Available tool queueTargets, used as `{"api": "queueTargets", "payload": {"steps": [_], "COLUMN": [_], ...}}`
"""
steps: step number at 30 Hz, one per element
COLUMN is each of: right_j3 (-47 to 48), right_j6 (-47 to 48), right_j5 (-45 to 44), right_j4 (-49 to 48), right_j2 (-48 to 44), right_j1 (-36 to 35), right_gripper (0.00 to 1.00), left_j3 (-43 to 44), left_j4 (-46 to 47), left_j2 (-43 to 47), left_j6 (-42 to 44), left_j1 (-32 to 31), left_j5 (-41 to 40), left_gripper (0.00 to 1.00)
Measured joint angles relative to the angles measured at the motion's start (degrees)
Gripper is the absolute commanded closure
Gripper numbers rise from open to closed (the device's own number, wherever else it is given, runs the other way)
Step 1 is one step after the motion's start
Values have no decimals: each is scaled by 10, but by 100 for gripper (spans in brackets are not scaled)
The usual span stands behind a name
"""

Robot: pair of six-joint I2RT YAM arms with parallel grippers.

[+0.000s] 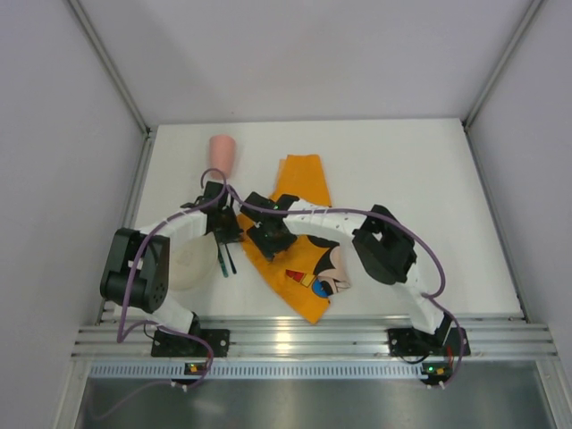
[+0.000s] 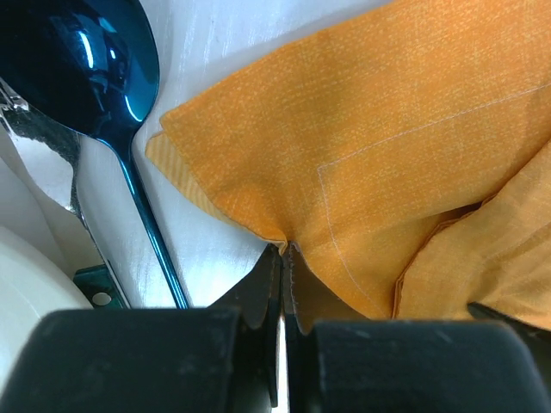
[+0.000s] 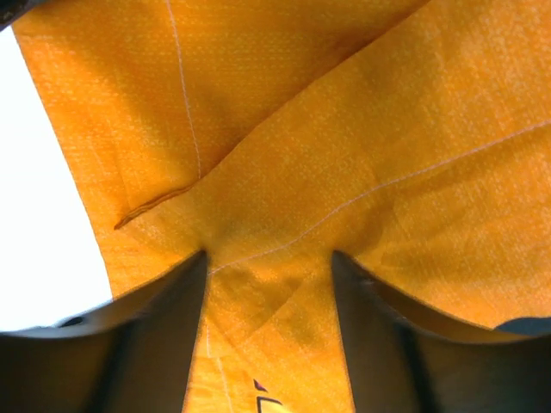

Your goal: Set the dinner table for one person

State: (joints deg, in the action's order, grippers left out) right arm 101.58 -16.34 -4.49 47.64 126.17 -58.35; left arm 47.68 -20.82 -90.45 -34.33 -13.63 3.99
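On the white dinner table (image 1: 402,179) lies an orange Mickey Mouse cloth mat (image 1: 304,192), partly folded over itself. My left gripper (image 1: 231,237) is shut on the mat's left edge. In the left wrist view the jaws pinch a corner of the mat (image 2: 362,138) at the left gripper's tips (image 2: 287,251). My right gripper (image 1: 275,250) is over the middle of the mat. In the right wrist view the right gripper (image 3: 269,258) is open, both fingers pressed down on the orange mat (image 3: 344,129) with a fold between them.
A dark teal spoon (image 1: 222,259) (image 2: 95,60) lies just left of the mat beside a white plate (image 1: 183,266) (image 2: 26,284). A pink cup (image 1: 222,154) lies on its side at the back left. Grey walls enclose the table.
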Motion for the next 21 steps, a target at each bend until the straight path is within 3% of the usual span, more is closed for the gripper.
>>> {"api": "queueTargets", "payload": {"steps": [1, 2, 7, 15, 17, 18, 19, 21], "right_j3": [-2, -7, -19, -48, -54, -60, -69, -95], "right_j6": [-2, -3, -2, -1, 1, 2, 7, 16], "right_j5": [0, 0, -1, 1, 4, 8, 14, 30], "right_j4": [-2, -6, -9, -30, -29, -31, -31, -33], "right_j2": [0, -1, -3, -21, -28, -35, -45, -77], "right_j1": [-1, -1, -1, 0, 2, 3, 4, 4], "right_gripper": [54, 67, 100, 100, 46, 31, 6, 0], "left_j3": [0, 0, 3, 8, 9, 10, 10, 10], "left_j4": [0, -1, -10, -23, -27, -28, -28, -29], "left_j2": [0, 0, 0, 0, 0, 0, 0, 0], "left_j6": [0, 0, 4, 13, 15, 16, 16, 16], "left_j1": [0, 0, 0, 0, 0, 0, 0, 0], "left_j5": [0, 0, -2, -6, -10, -12, -14, -16], "left_gripper": [100, 100, 100, 100, 100, 100, 100, 100]}}
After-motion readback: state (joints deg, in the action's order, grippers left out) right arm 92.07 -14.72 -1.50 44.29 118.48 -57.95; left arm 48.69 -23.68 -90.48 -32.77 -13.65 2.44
